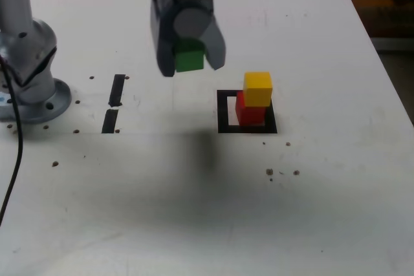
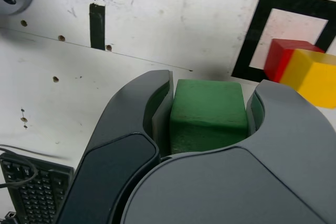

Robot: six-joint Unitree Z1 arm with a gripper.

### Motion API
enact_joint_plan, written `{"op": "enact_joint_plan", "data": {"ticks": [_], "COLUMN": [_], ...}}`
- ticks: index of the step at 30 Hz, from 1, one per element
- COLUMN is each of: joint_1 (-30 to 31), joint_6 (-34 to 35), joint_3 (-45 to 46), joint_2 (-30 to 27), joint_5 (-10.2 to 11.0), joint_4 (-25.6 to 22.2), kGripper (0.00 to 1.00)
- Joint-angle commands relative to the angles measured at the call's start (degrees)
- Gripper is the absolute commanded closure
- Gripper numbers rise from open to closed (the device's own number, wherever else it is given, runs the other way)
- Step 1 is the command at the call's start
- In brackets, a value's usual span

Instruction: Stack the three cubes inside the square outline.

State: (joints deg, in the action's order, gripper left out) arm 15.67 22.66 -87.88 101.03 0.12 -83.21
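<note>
The green cube (image 2: 207, 116) is matte, its top face a lighter green than its darker, faintly scuffed side. The hand (image 1: 189, 56) grips it between both jaws, raised above the worktop (image 1: 149, 211). In the exterior view, to its right, a glossy-free red cube (image 1: 251, 113) sits inside the black square outline (image 1: 223, 113) with its white centre. The bright yellow cube (image 1: 257, 88), similar in size with crisp edges, rests on the red one, whose sides look deep red.
</note>
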Motion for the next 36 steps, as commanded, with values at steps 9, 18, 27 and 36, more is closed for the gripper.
{"op": "enact_joint_plan", "data": {"ticks": [9, 18, 27, 36], "joint_1": [-2.81, -3.75, -4.67, -6.02], "joint_6": [-4.97, -7.29, -8.26, -9.53], "joint_3": [-11.48, -16.91, -16.96, -17.96], "joint_2": [6.42, 11.25, 13.67, 15.79], "joint_5": [-0.23, -1.25, -2.48, -2.68], "joint_4": [-1.69, -1.67, -1.24, -0.57], "kGripper": [0.55, 0.55, 0.54, 0.54]}}
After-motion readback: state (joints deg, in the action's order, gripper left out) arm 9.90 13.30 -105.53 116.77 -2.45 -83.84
